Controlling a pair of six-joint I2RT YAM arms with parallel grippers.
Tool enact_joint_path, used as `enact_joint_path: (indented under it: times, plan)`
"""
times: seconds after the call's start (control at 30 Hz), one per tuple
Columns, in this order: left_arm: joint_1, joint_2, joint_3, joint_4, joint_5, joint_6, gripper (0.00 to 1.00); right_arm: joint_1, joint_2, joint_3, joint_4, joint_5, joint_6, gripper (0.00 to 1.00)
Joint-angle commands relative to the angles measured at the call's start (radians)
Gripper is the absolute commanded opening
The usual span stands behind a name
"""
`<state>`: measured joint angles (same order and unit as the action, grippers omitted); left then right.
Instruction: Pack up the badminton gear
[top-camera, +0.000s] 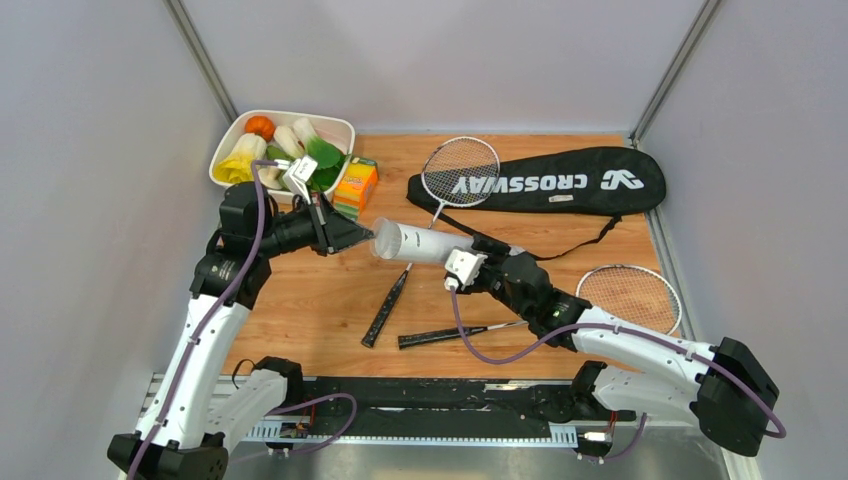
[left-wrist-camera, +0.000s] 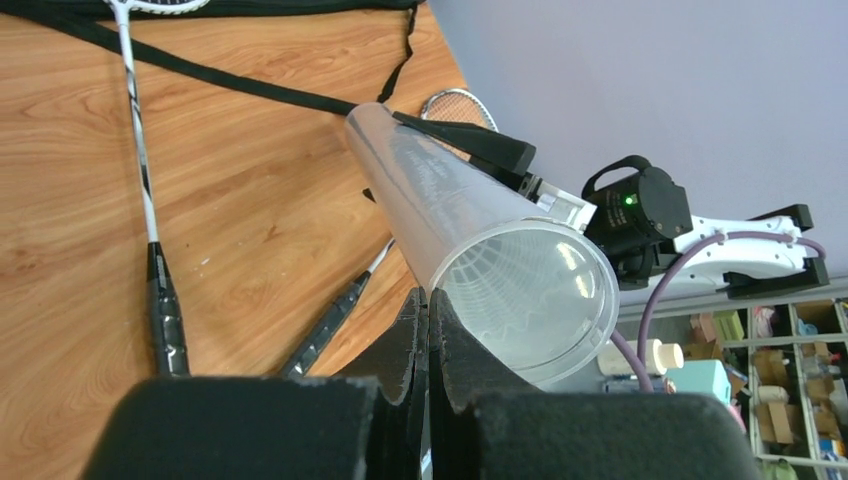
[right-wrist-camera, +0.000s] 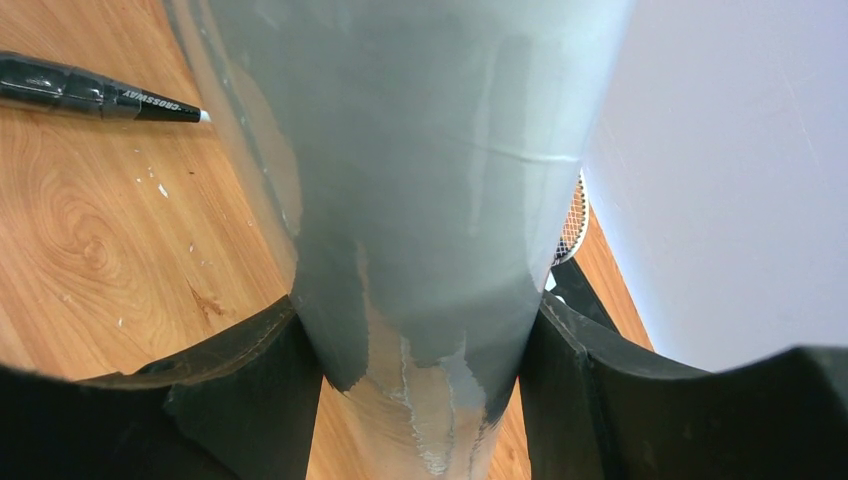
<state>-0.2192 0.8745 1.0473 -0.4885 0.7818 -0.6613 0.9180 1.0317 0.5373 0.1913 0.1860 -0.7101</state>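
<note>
My right gripper (top-camera: 468, 256) is shut on the long white tube (top-camera: 425, 243) and holds it tilted above the table; the tube fills the right wrist view (right-wrist-camera: 430, 180) between my fingers (right-wrist-camera: 240, 400). My left gripper (top-camera: 362, 238) is shut, its tips at the rim of the tube's open end (left-wrist-camera: 500, 270). A pale mesh pattern shows inside the tube. One racket (top-camera: 459, 171) lies with its head on the end of the black CROSSWAY bag (top-camera: 560, 182). The other racket (top-camera: 628, 297) lies at the right, its handle (top-camera: 440, 337) under my right arm.
A white dish of toy vegetables (top-camera: 232, 140) stands at the back left, with a small orange-and-green box (top-camera: 356, 184) beside it. The first racket's black handle (top-camera: 386, 310) lies mid-table. Grey walls close in the left, back and right.
</note>
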Motion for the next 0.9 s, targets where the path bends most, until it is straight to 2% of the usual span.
enact_joint_path:
  times: [0.0,0.87]
  plan:
    - [0.006,0.009,0.016,-0.043,-0.042,0.052,0.00,0.016,-0.007,0.028,0.097,0.006,-0.020,0.59]
    - [0.004,0.022,0.029,-0.128,-0.113,0.110,0.00,0.046,0.062,0.071,0.088,0.075,-0.021,0.59]
